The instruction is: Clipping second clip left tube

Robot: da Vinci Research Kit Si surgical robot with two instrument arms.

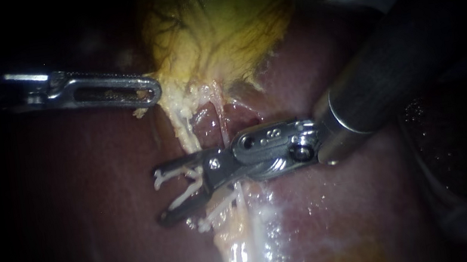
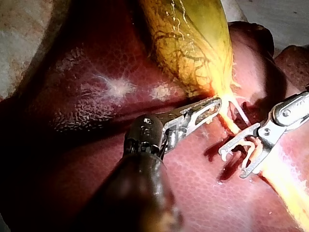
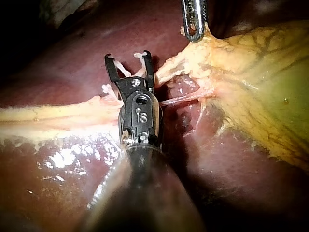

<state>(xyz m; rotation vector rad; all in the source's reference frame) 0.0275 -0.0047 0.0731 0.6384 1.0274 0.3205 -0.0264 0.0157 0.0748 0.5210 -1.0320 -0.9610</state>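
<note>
The yellow-green gallbladder narrows to a pale left tube and a thin right tube over the dark red liver. My left instrument has its slotted jaws shut on the yellow tissue at the gallbladder's neck. My right instrument comes in from the upper right. Its jaws stand wide apart and hold an open white clip. The left tube crosses at the root of those jaws. A white clip-like piece lies on the tube just below them.
The tube runs on as a glistening pale band over wet liver. In the right wrist view the left instrument hangs ahead of my right instrument. The surroundings are dark.
</note>
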